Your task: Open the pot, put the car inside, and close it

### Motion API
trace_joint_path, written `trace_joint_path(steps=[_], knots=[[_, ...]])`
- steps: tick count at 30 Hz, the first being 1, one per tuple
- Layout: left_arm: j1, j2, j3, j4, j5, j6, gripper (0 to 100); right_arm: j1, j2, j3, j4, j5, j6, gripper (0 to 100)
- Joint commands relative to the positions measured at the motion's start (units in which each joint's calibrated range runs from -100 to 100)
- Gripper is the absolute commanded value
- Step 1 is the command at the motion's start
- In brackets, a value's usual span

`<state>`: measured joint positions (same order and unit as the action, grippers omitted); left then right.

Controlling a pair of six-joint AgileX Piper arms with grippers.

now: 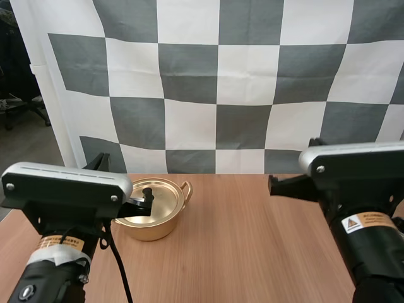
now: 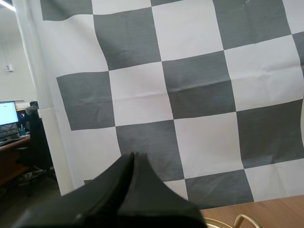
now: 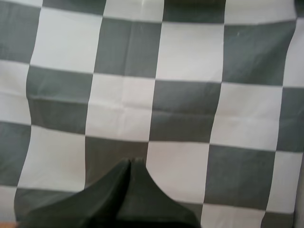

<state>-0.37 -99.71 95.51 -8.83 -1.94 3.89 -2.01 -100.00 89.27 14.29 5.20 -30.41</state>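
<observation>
Wood table [image 1: 252, 252], pot [image 1: 151, 222] on its left part, lid [image 1: 161, 201] on, black knob [image 1: 148, 190] upright at lid centre. Left gripper [image 2: 133, 156]: fingers pressed together in one dark wedge, holding nothing. Right gripper [image 3: 130, 161]: same, closed and empty.

Key relation: the pot sits just ahead of and below the left gripper, and in the high view the knob is close by its right side. The right gripper hangs well apart on the other side, pointing forward toward the checkered backdrop. The left arm is nearer, so the lid lift likely falls to it; its jaws would need to part and come down over the knob. Pot is round, no long axis; one handle [image 1: 186, 187] sticks out on the side facing the right arm.

High view gives lid, knob and the spacing of the arms. Left wrist view gives the finger state, plus the pot rim [image 2: 213, 222] and handle just past the fingers. Right wrist view gives that arm's finger state.
</observation>
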Motion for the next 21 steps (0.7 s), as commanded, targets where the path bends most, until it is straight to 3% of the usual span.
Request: trace_joint_path(steps=[1, 3, 14, 21], knots=[[-0.01, -0.3, 4.5, -2.4, -16.8, 0.0, 0, 0.0, 0.0, 8.8, 0.0, -20.7, 0.0, 0], [-0.01, -0.3, 4.5, -3.6, -13.8, -0.1, 0, 0.0, 0.0, 10.7, 0.0, -23.4, 0.0, 0], [-0.01, -0.3, 4.5, -4.6, 12.5, -0.1, 0, 0.0, 0.0, 10.7, 0.4, 8.9, 0.0, 0], [0.11, -0.3, 4.5, -4.6, 22.1, -0.1, 0, 0.0, 0.0, 10.7, 0.0, 18.5, 0.0, 0]])
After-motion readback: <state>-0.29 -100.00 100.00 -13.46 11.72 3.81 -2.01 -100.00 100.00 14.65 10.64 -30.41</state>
